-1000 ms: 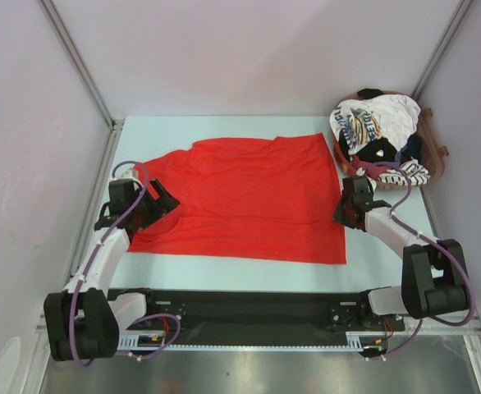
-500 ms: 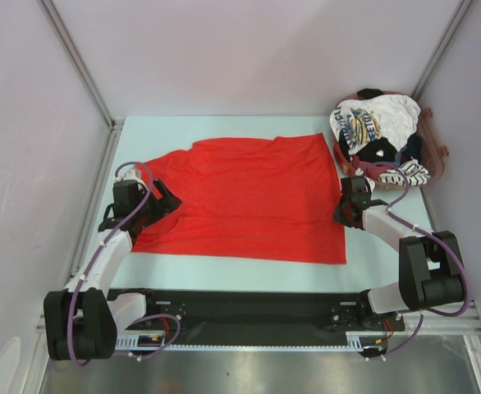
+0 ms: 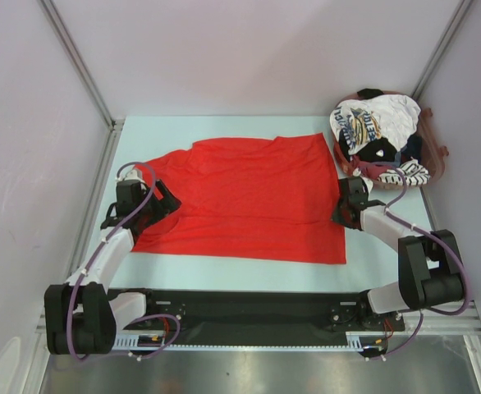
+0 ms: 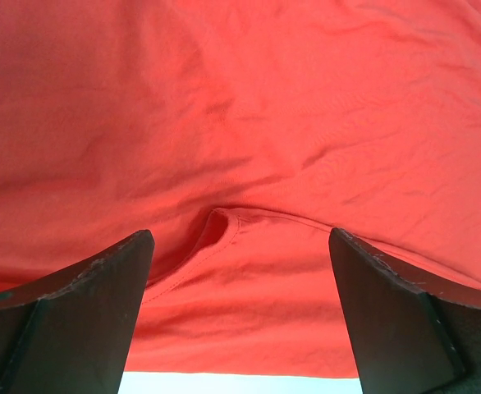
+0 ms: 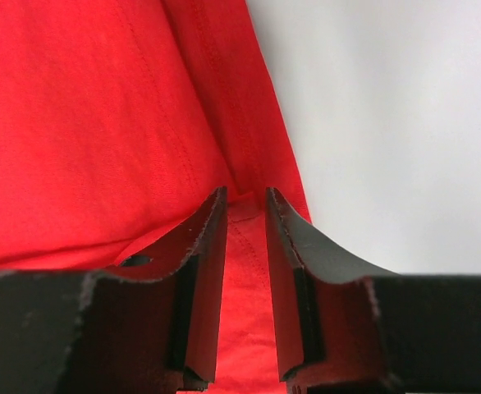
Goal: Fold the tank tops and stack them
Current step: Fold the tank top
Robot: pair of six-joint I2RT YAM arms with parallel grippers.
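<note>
**Entry: red tank top spread flat, both grippers at its side edges**

1. Left gripper (image 4: 240,246): low over the left edge of the red tank top (image 3: 249,197). Fingers (image 4: 93,287) spread wide apart. A curled hem fold of red cloth lies between them. Whether the tips touch the cloth cannot be told.

2. Right gripper (image 5: 242,205): at the right edge of the same garment, about midway along it. Fingers (image 5: 203,263) drawn close together, not yet pinching the red hem. Bare table (image 3: 240,275) shows just to the right of it.

3. Red tank top: laid flat at the middle of the pale table, lightly wrinkled, reaching from one gripper to the other.

4. Basket (image 3: 437,156): reddish-brown, at the far right corner, apart from the red garment. It holds a heap of the other tank tops:
   - white tank top with blue-yellow print (image 3: 372,123), on top;
   - dark tank top (image 3: 380,150), beneath it;
   - black-and-white striped tank top (image 3: 409,173), hanging at the near side.
</note>
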